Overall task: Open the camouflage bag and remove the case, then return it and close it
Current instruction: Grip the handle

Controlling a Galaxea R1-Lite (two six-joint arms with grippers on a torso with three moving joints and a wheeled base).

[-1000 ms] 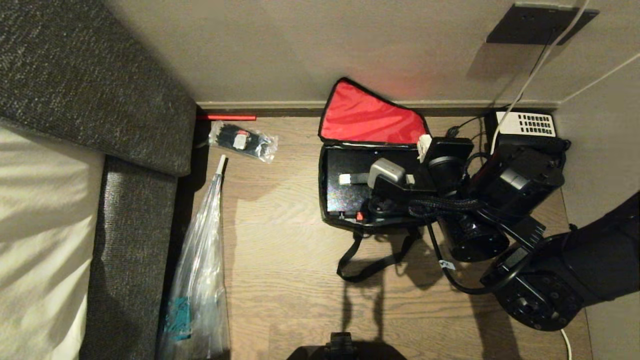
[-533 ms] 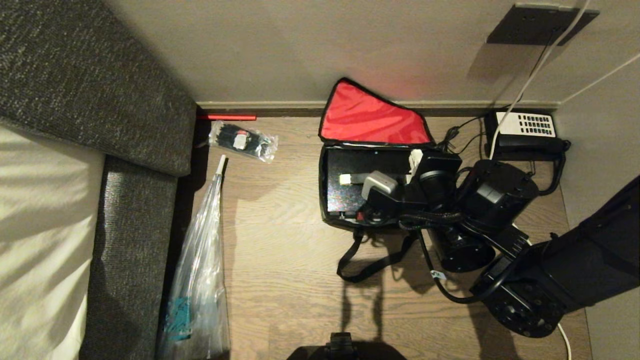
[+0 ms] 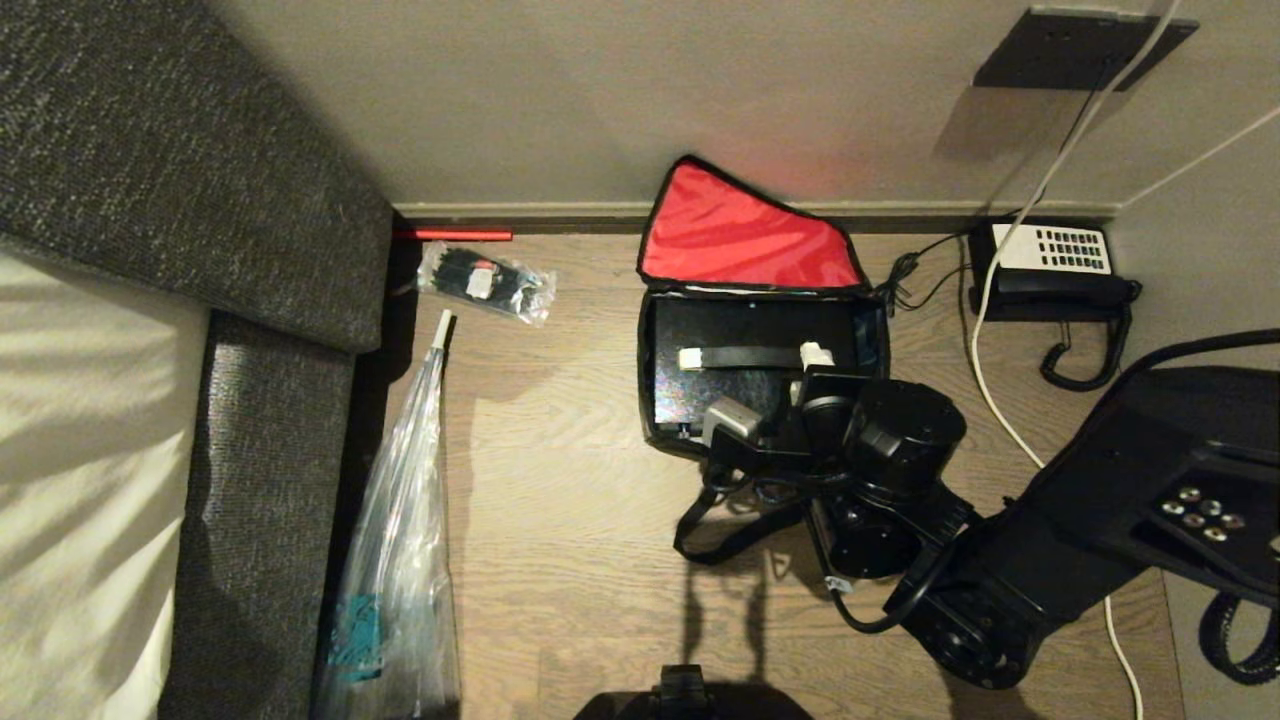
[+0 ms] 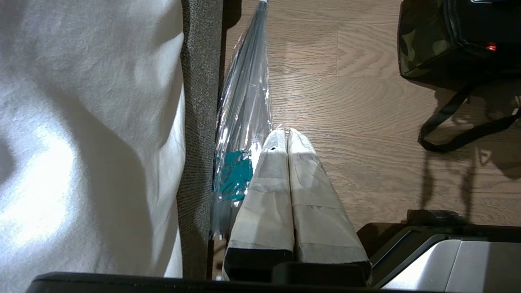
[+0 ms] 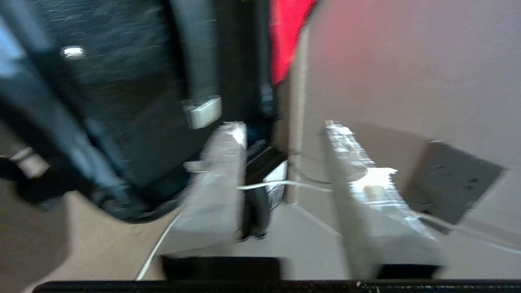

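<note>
Here no brand or readable writing shows on anything. The camouflage bag point(image 3: 662, 440) is boxy fabric with black trim and stands on the wooden floor near the wall, its red-lined lid point(image 3: 740, 235) leaning open against the wall. The case point(image 3: 740, 375), flat, black and glossy with pale clasps, lies inside the bag. The right pincer point(image 5: 285, 134) is above the bag's right end, its pale taped fingers point(image 5: 224, 179) spread apart and holding nothing. The left pincer point(image 4: 287, 136) hangs beside the grey sofa point(image 4: 199, 122), pressed together, over a folded clear plastic umbrella point(image 4: 244, 106). A black telephone point(image 3: 1050, 265) and a small clear packet point(image 3: 485, 280) also lie on the floor by the wall.
</note>
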